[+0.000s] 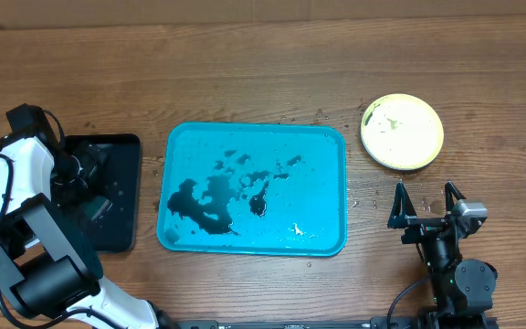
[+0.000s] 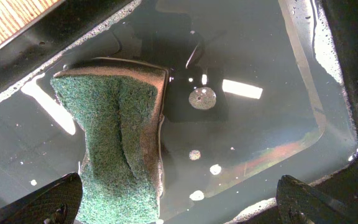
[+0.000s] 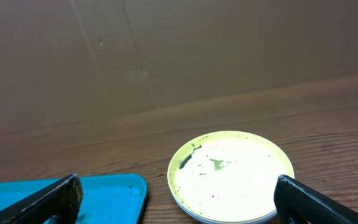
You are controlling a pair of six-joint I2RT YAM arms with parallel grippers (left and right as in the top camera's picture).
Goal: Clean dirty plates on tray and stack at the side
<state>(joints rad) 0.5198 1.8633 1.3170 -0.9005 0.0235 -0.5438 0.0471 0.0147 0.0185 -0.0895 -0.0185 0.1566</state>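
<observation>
The turquoise tray (image 1: 327, 146) lies mid-table with black smears and no plates on it; its corner shows in the right wrist view (image 3: 114, 193). The plates (image 1: 402, 131) sit stacked on the table right of the tray, the yellow-green one on top with small dark smears (image 3: 229, 174); rims of others show beneath it. My right gripper (image 1: 425, 203) is open and empty, just in front of the stack. My left gripper (image 2: 179, 202) is open over the black tray (image 1: 121, 196), right above a green sponge (image 2: 120, 143) lying in water.
The black tray (image 2: 303, 81) at the left holds shallow soapy water with foam at its rim. Water droplets lie on the wood around the turquoise tray. A brown cardboard wall stands behind the table (image 3: 166, 56).
</observation>
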